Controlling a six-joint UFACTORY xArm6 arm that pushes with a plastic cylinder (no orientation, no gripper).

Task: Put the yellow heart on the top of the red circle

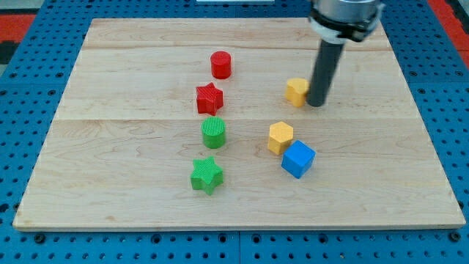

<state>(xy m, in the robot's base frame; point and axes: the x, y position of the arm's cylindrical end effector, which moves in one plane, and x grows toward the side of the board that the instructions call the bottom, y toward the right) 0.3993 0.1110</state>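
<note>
Yellow heart [296, 91] is the block we are after, and it sits in the upper right part of the wooden surface [110, 169], partly hidden behind our rod, so we cannot fully confirm its shape.

Going from the view's bottom upward: nearest the bottom edge we see the green star [207, 175], left of centre. To its right and a little higher lies the blue cube [298, 159], turned so a corner faces the bottom. Touching or just beside the cube's upper left is the yellow hexagon [280, 137]; we cannot tell whether the two actually meet. At about the same height, left of centre, stands the green cylinder [214, 133], directly above the green star and apart from it.

Higher again comes the red star [209, 97], just above the green cylinder. Level with it, on the right, is the yellow heart, and our tip [316, 103] rests on the surface right at the heart's right side, touching it or very nearly so. The dark rod rises from there toward the view's top, ending in a grey and white collar.

Farthest up is the red circle [221, 64], a short red cylinder above the red star. The heart lies well to the right of the circle and somewhat lower.

We carry no jaws, only the rod, so there is no opening to report.
</note>
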